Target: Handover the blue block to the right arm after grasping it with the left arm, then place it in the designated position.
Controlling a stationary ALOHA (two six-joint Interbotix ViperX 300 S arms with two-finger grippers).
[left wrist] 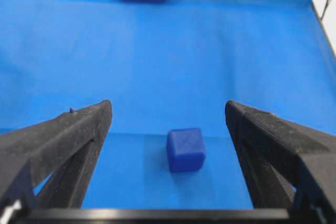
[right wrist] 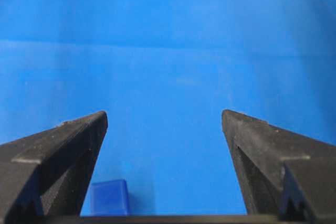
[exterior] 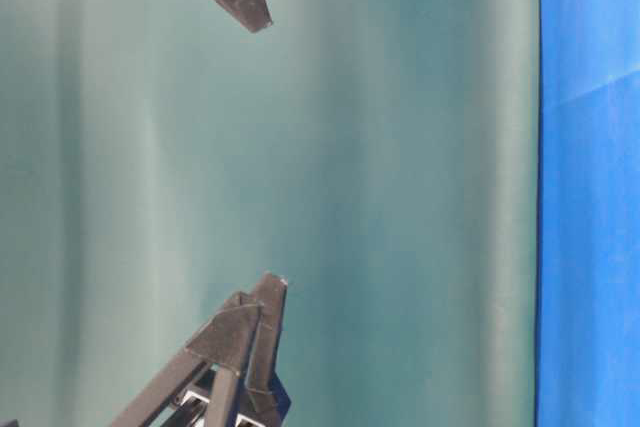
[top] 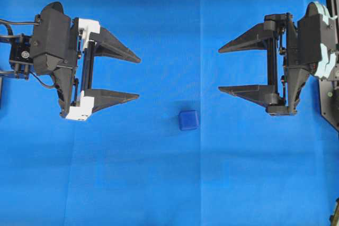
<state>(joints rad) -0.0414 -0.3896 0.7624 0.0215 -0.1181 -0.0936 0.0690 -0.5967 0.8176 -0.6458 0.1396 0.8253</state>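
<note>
- In the left wrist view the two pointed black fingers (left wrist: pixel 63 140) of the left arm's claw fill the lower corners, spread wide apart with nothing between their tips
- Ahead of those fingers, roughly midway between them, the small dark blue cube with rounded edges (left wrist: pixel 186 149) sits on the bright blue cloth (left wrist: pixel 168 51) that covers the counter; neither finger touches it
- From overhead, the left arm's claw (top: pixel 139 78), black with white plastic finger mounts and a bulky black housing, sits at the left of the view with its tips pointing right, jaws fully parted and empty
- The right arm's claw (top: pixel 220 70), all black with a pale grey-blue round wrist disc behind it, sits at the right with its tips pointing left, jaws also parted wide and holding nothing
- The two claws face each other across the middle and are well apart
- The cube (top: pixel 188 120) lies in the gap between them, slightly below the line of the lower fingertips and nearer the right claw's lower tip than the left's
- In the right wrist view the cube (right wrist: pixel 109 196) shows at the bottom edge just beside the left-hand finger (right wrist: pixel 58 156), partly cut off by the frame
- The table-level view shows only dark finger tips against a greenish backdrop, with a strip of blue cloth at the right
</note>
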